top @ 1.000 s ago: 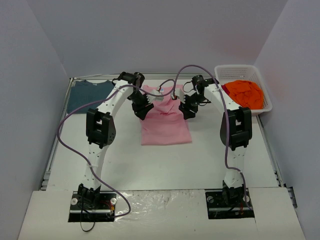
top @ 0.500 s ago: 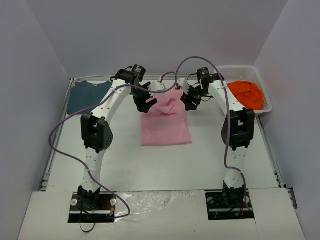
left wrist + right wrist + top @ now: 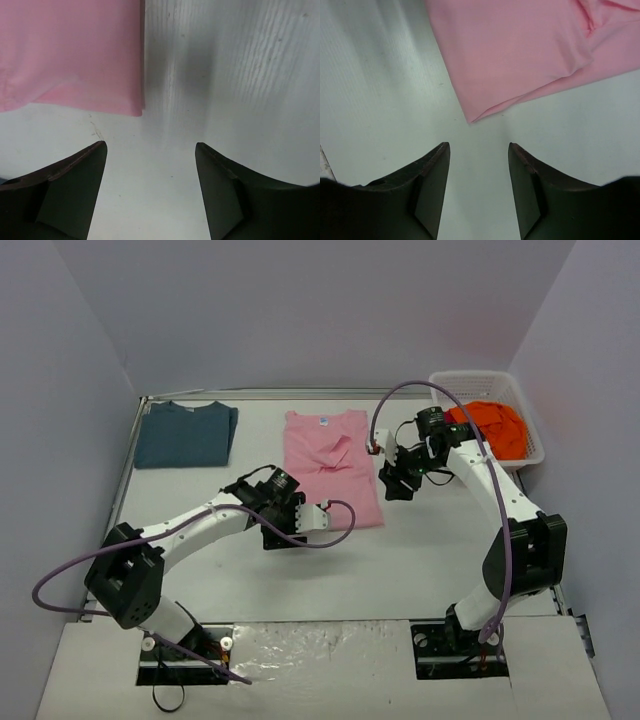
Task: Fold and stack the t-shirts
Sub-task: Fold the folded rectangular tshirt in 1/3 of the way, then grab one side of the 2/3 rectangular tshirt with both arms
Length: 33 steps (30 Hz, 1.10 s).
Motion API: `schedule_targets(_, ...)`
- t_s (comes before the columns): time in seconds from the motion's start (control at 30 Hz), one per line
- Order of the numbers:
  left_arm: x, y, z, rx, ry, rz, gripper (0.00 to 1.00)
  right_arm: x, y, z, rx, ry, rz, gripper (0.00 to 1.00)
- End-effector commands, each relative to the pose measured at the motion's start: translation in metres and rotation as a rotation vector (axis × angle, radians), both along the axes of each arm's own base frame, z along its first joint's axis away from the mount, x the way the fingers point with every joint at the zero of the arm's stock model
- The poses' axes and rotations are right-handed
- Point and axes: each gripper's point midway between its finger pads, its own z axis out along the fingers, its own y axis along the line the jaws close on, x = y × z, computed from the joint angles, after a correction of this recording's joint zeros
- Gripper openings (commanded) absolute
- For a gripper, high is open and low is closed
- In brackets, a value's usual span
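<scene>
Pink cotton is lying flat mid-table: the pink t-shirt (image 3: pixel 330 475). Only the overhead view is showing the teal t-shirt (image 3: pixel 185 433) at the far left and the orange t-shirt (image 3: pixel 488 428) sitting in the white basket (image 3: pixel 470 378) at the far right. The wrist views are showing the clearances. The left gripper (image 3: pixel 150 146) is standing wide and empty over the bare table (image 3: pixel 240 75), just off a corner of the pink hem. The right gripper (image 3: pixel 478 145) is standing partly spread, also empty, just short of another pink corner. Bare table is lying between the pink and teal shirts.
</scene>
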Motion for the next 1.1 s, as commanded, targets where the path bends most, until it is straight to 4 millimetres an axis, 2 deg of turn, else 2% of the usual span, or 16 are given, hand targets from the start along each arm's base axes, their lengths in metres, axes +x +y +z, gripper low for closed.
schedule_targets(0.0,0.032,0.0,0.004,-0.019,-0.182,0.059,0.7,-0.02,0.003,-0.006,0.032,0.07,-0.012,0.46)
schedule_targets(0.1,0.036,0.001,-0.011,0.004,-0.192,0.07,0.7,-0.024,0.002,-0.01,0.037,0.084,-0.039,0.46)
schedule_targets(0.27,0.046,-0.002,-0.022,-0.008,-0.231,0.095,0.7,-0.026,0.001,-0.014,0.043,0.081,-0.068,0.45)
schedule_targets(0.57,0.039,-0.015,-0.036,-0.038,-0.139,0.083,0.7,-0.019,-0.011,-0.018,0.026,0.086,-0.116,0.45)
schedule_targets(0.93,0.04,-0.015,-0.057,-0.001,-0.087,0.098,0.69,-0.019,-0.019,-0.026,0.021,0.106,-0.136,0.45)
schedule_targets(1.03,0.04,-0.015,-0.06,0.004,-0.064,0.106,0.63,-0.023,-0.02,-0.027,0.02,0.111,-0.132,0.45)
schedule_targets(1.07,0.038,-0.014,-0.063,0.014,-0.049,0.106,0.52,-0.024,-0.02,-0.027,0.02,0.108,-0.131,0.45)
